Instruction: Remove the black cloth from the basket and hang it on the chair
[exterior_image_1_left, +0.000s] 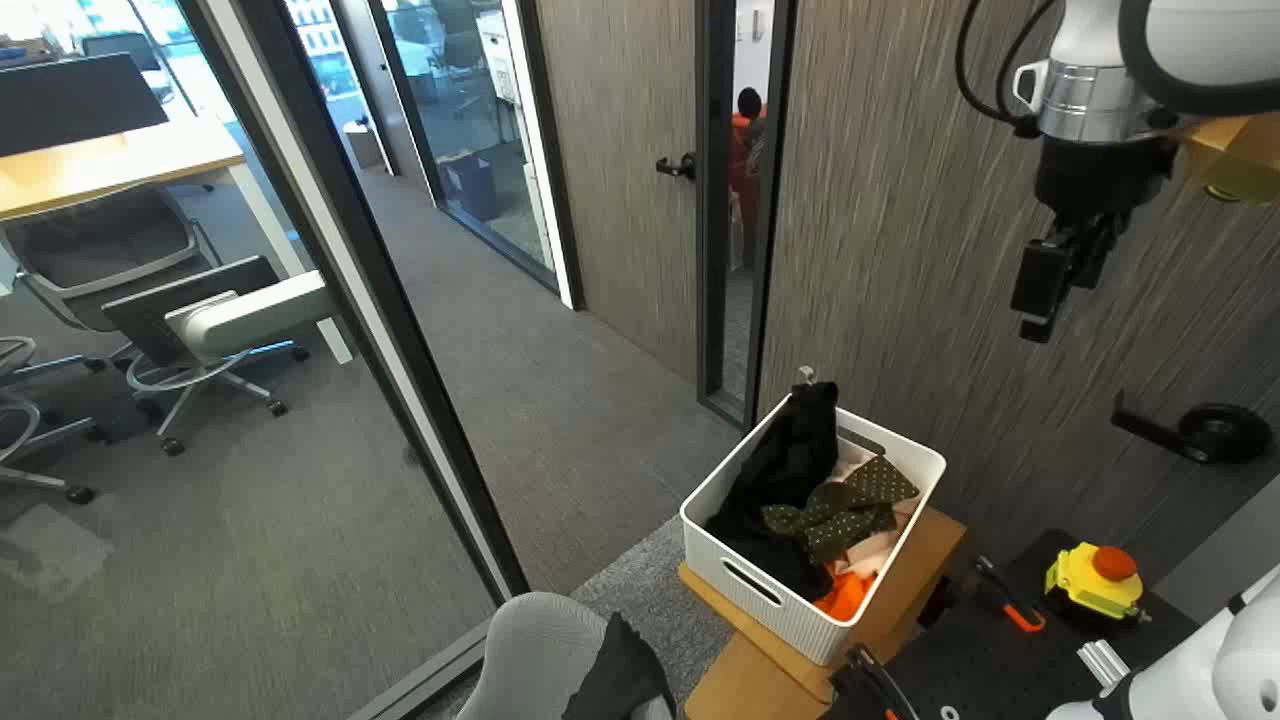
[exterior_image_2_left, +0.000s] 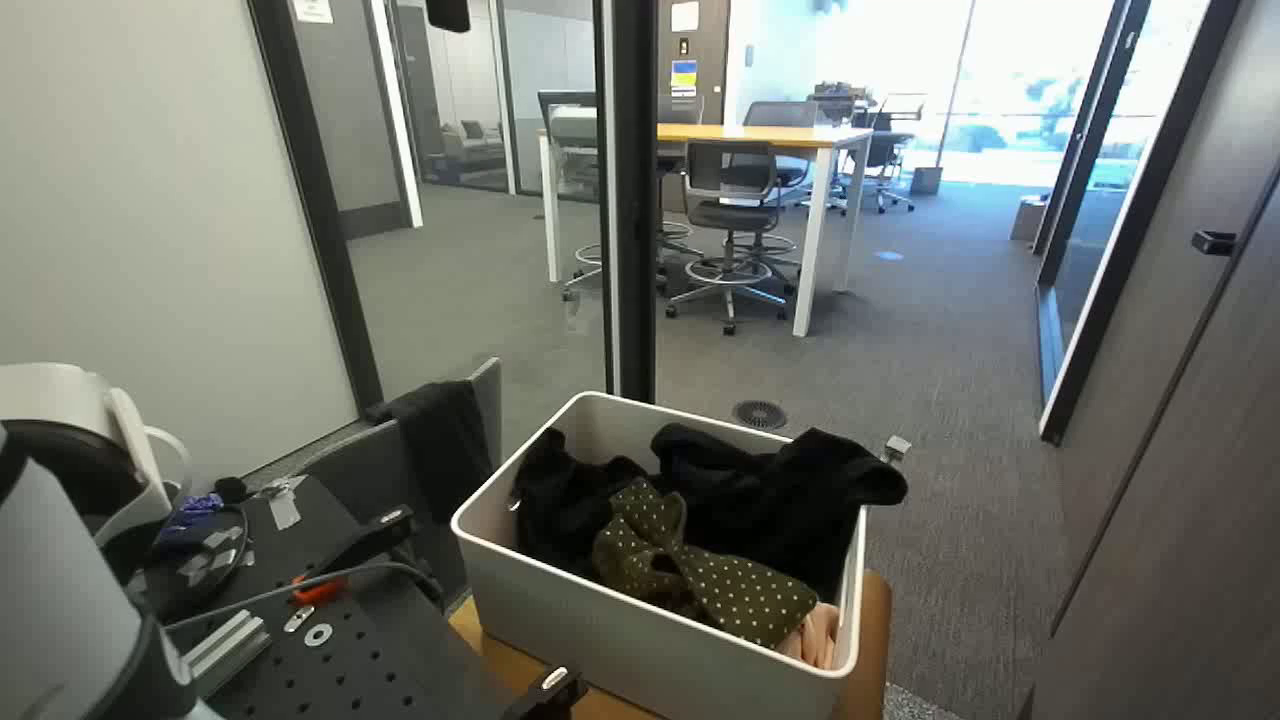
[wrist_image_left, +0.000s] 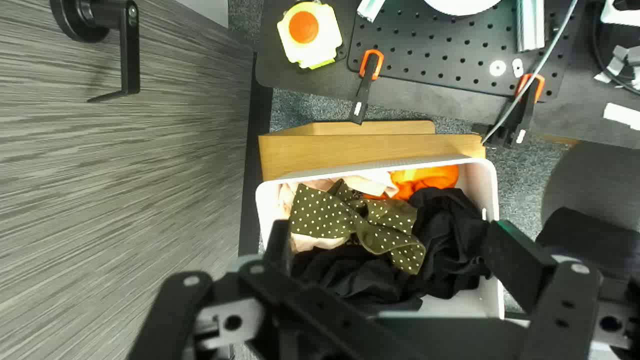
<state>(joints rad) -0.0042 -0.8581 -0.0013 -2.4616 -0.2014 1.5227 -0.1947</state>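
In all views the black cloth (exterior_image_1_left: 785, 455) lies bunched inside the white basket (exterior_image_2_left: 640, 650), with one end draped over the rim (exterior_image_2_left: 850, 465). An olive polka-dot cloth (wrist_image_left: 325, 212) rests partly on top of it. My gripper (exterior_image_1_left: 1060, 290) hangs well above the basket, apart from everything. The wrist view shows the gripper's fingers (wrist_image_left: 520, 265) spread wide, nothing between them. The chair's grey padded back (exterior_image_1_left: 535, 640) stands beside the basket, and a dark cloth (exterior_image_1_left: 625, 670) hangs over it. Only the upper part of the chair shows.
Beneath the basket is a wooden stand (exterior_image_1_left: 740, 690). Next to it a black table (wrist_image_left: 320, 87) carries a yellow stop button (wrist_image_left: 302, 30) and clamps (wrist_image_left: 367, 87). A wood-grain door with a black handle (exterior_image_1_left: 1200, 430) stands close by. Pinkish and orange cloths (wrist_image_left: 425, 179) share the basket.
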